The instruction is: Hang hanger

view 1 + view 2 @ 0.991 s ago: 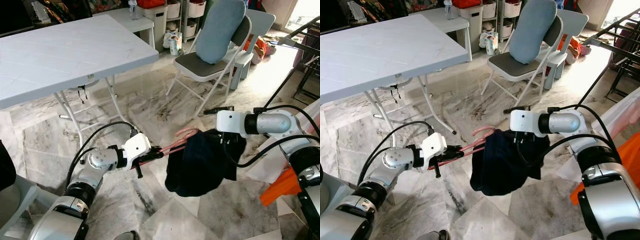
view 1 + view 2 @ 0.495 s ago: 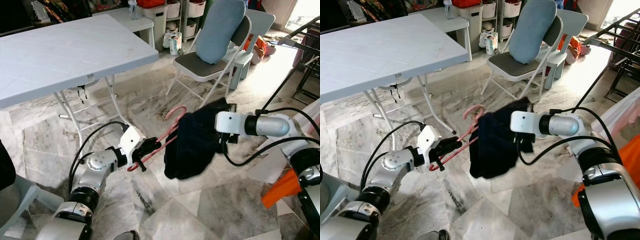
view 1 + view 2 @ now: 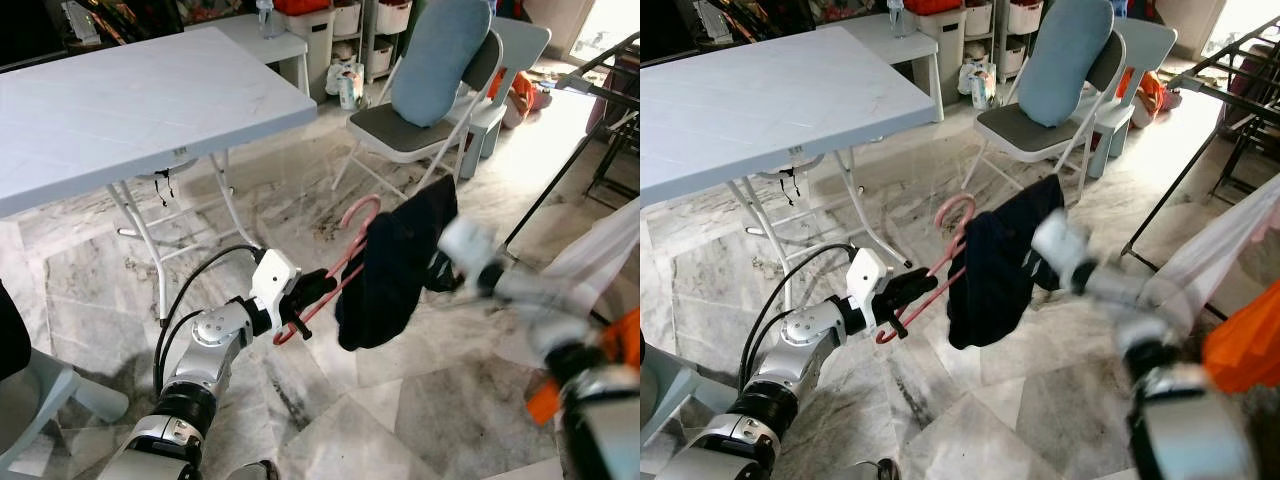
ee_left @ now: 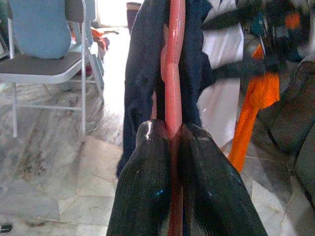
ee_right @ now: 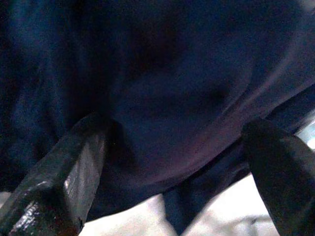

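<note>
In the left eye view, the left gripper [image 3: 305, 290] reached forward over the marble floor [image 3: 300, 400], clamped on the pink hanger [image 3: 345, 255], which carried a dark garment [image 3: 395, 265]. The left wrist view showed its fingers [image 4: 147, 182] pinching the hanger. In the right wrist view, the right gripper [image 5: 172, 162] was spread wide against the garment.
</note>
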You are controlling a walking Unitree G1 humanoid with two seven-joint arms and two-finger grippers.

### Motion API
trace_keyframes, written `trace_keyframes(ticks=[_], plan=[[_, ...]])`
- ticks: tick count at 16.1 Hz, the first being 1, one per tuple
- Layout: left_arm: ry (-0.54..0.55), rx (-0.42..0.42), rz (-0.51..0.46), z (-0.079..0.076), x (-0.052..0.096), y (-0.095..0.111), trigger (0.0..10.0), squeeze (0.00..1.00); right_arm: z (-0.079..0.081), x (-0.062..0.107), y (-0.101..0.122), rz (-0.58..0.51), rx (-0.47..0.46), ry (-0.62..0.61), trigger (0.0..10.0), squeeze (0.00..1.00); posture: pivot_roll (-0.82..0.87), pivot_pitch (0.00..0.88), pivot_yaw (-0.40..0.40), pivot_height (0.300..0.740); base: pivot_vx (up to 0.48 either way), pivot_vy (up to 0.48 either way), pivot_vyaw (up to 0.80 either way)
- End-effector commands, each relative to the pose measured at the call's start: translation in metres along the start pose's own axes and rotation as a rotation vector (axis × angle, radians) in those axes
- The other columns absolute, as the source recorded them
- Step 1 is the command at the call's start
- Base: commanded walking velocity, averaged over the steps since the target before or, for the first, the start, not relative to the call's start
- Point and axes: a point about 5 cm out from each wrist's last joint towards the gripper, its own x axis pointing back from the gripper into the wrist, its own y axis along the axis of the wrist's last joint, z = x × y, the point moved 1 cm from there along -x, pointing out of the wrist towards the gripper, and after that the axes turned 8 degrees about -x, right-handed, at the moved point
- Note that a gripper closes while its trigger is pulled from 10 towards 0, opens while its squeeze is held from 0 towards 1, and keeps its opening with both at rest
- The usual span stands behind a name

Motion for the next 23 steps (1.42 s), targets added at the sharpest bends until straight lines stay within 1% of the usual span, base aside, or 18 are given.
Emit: trace_keyframes(ticks=[1,2,3,4,5,6,8,9,10,12,13,14,15,16,17,19,22,23], plan=[[0.062,-0.009,-0.036,0.010,0.001,0.009,0.0,0.00,-0.006,0.000,0.013,-0.099,-0.082,-0.077,10.0,0.00,-0.16,0.000,0.057,0.740,0.000,0.000,0.00],[0.087,-0.004,-0.033,0.012,0.001,0.009,0.0,0.00,-0.003,-0.001,0.015,-0.137,-0.120,-0.080,10.0,0.00,-0.16,0.000,0.059,0.740,0.000,0.000,0.00],[0.106,0.003,-0.032,0.014,0.001,0.009,0.2,0.00,0.000,0.000,0.018,-0.169,-0.122,-0.070,10.0,0.00,-0.16,0.000,0.059,0.740,0.000,0.000,0.00],[0.102,0.014,-0.027,0.011,0.001,0.008,2.8,0.00,0.011,-0.001,0.014,-0.170,-0.233,0.009,10.0,0.00,-0.15,0.000,0.062,0.740,0.000,0.000,0.00],[0.098,0.019,-0.029,0.010,0.000,0.008,2.7,0.00,0.015,0.000,0.015,-0.176,-0.214,0.021,10.0,0.00,-0.15,0.000,0.062,0.740,0.000,0.000,0.00],[0.088,0.017,-0.031,0.008,0.000,0.009,2.6,0.00,0.021,-0.001,0.016,-0.185,-0.235,0.055,10.0,0.00,-0.15,0.000,0.060,0.740,0.000,0.000,0.00],[0.073,0.015,-0.035,0.006,-0.001,0.009,2.2,0.00,0.027,-0.004,0.018,-0.192,-0.223,0.062,10.0,0.00,-0.15,0.000,0.063,0.740,0.000,0.000,0.00],[0.068,0.023,-0.039,0.005,-0.001,0.010,1.6,0.00,0.030,-0.006,0.019,-0.204,-0.248,0.065,10.0,0.00,-0.15,0.000,0.064,0.740,0.000,0.000,0.00],[0.054,0.025,-0.041,0.004,-0.001,0.010,1.0,0.00,0.035,-0.009,0.021,-0.208,-0.268,0.059,10.0,0.00,-0.15,0.000,0.067,0.740,0.000,0.000,0.00],[0.042,0.028,-0.050,0.002,-0.001,0.011,1.0,0.00,0.035,-0.012,0.024,-0.218,-0.262,0.002,10.0,0.00,-0.16,0.000,0.067,0.740,0.000,0.000,0.00],[0.024,0.035,-0.054,-0.001,-0.002,0.011,0.8,0.00,0.038,-0.015,0.026,-0.228,-0.294,-0.005,10.0,0.00,-0.15,0.000,0.066,0.740,0.000,0.000,0.00],[-0.016,0.038,-0.066,-0.005,-0.004,0.013,0.0,0.00,0.046,-0.022,0.028,-0.225,-0.315,-0.031,10.0,0.00,-0.15,0.000,0.064,0.740,0.000,0.000,0.00],[-0.026,0.033,-0.069,-0.007,-0.006,0.015,0.0,0.00,0.049,-0.024,0.028,-0.221,-0.319,-0.040,10.0,0.00,-0.14,0.000,0.061,0.740,0.000,0.000,0.00],[-0.028,0.027,-0.072,-0.007,-0.007,0.016,0.0,0.00,0.050,-0.025,0.028,-0.212,-0.304,-0.046,4.4,0.00,-0.14,0.000,0.057,0.740,0.000,0.000,0.00],[-0.032,0.029,-0.077,-0.008,-0.007,0.017,0.0,0.00,0.051,-0.027,0.031,-0.220,-0.300,-0.043,0.0,0.00,-0.14,0.000,0.055,0.740,0.000,0.000,0.00],[-0.031,0.033,-0.081,-0.008,-0.006,0.017,0.0,0.00,0.049,-0.027,0.031,-0.214,-0.287,-0.042,0.0,0.00,-0.15,0.000,0.049,0.740,0.000,0.000,0.00],[-0.010,0.032,-0.079,-0.003,-0.005,0.017,0.0,0.00,0.040,-0.024,0.028,-0.200,-0.284,-0.042,0.0,0.00,-0.16,0.000,0.046,0.740,0.000,0.000,0.00],[-0.004,0.030,-0.078,-0.001,-0.005,0.019,0.0,0.00,0.037,-0.021,0.024,-0.190,-0.300,-0.042,0.0,0.00,-0.16,0.000,0.046,0.740,0.000,0.000,0.00]])
